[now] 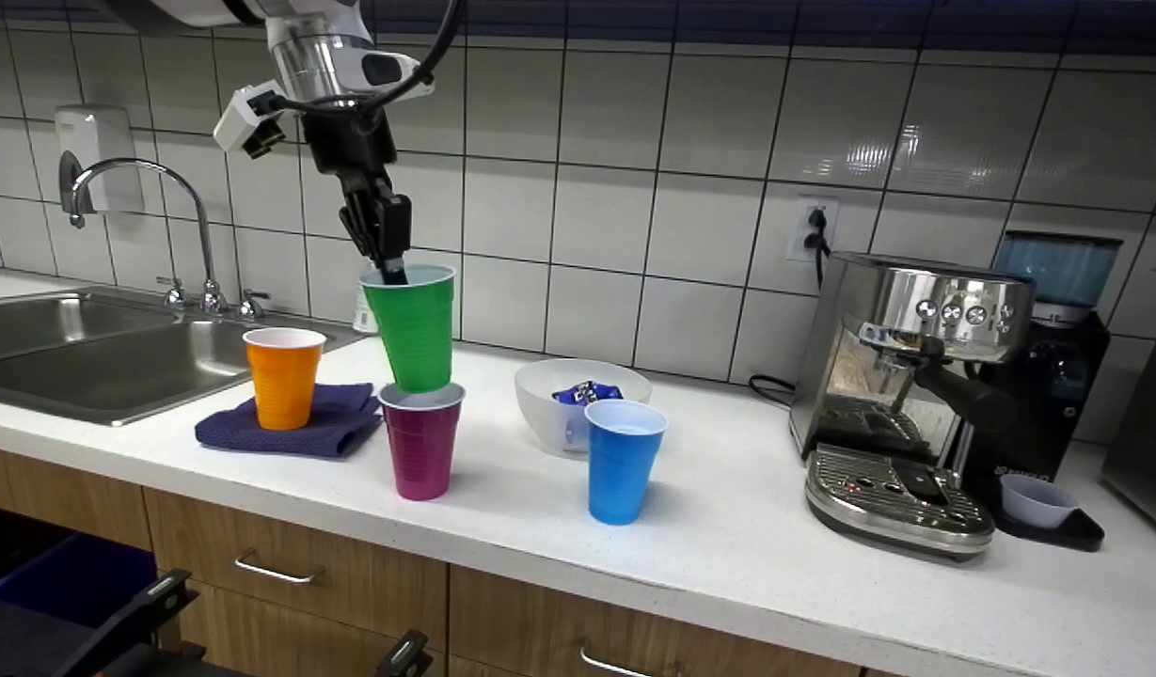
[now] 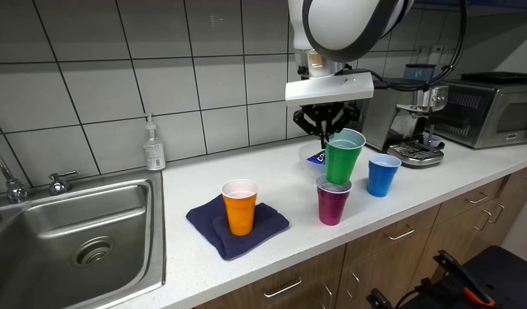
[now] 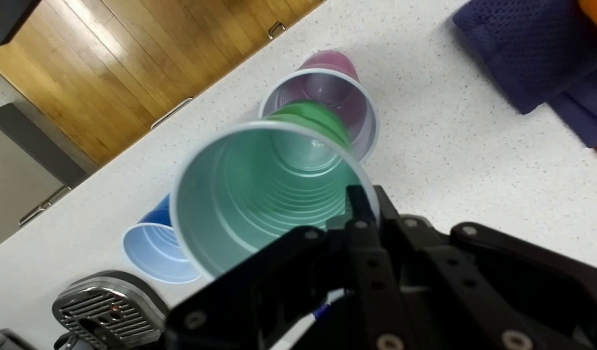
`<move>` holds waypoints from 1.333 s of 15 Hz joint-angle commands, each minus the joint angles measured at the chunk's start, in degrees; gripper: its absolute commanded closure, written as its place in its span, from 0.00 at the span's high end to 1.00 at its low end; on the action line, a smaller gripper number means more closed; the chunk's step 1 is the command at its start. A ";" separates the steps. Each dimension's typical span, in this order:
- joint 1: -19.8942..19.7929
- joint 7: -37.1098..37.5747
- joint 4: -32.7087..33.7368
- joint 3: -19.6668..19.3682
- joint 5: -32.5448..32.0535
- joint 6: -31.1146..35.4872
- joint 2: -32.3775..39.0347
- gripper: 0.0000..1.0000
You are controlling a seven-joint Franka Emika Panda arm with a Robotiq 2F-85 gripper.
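My gripper [image 1: 392, 273] is shut on the rim of a green cup [image 1: 413, 334]. In the wrist view one fingertip of the gripper [image 3: 367, 204] is inside the cup and one is outside. The green cup [image 2: 342, 165] tilts slightly, mouth up, and looks empty inside in the wrist view [image 3: 259, 194]. Its base is at the mouth of an upright purple cup [image 1: 421, 456]; how far it reaches in is hard to tell. The purple cup [image 2: 331, 209] stands on the counter. A blue cup [image 1: 620, 470] and an orange cup [image 1: 284, 381] stand upright to either side.
The orange cup stands on a folded dark blue cloth [image 2: 235, 246]. A white bowl [image 1: 540, 414] with blue-wrapped packets [image 1: 587, 392] stands behind the blue cup. A sink [image 2: 156, 240], a soap bottle [image 2: 154, 150], a coffee machine [image 1: 902, 395] and the counter's front edge are around.
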 commanded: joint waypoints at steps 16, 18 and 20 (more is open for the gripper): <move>-1.89 0.73 -0.04 1.62 1.44 0.19 1.58 0.01; -1.84 0.68 0.12 1.61 1.56 0.32 2.01 0.01; -1.78 0.58 0.34 1.61 1.72 0.43 2.44 0.01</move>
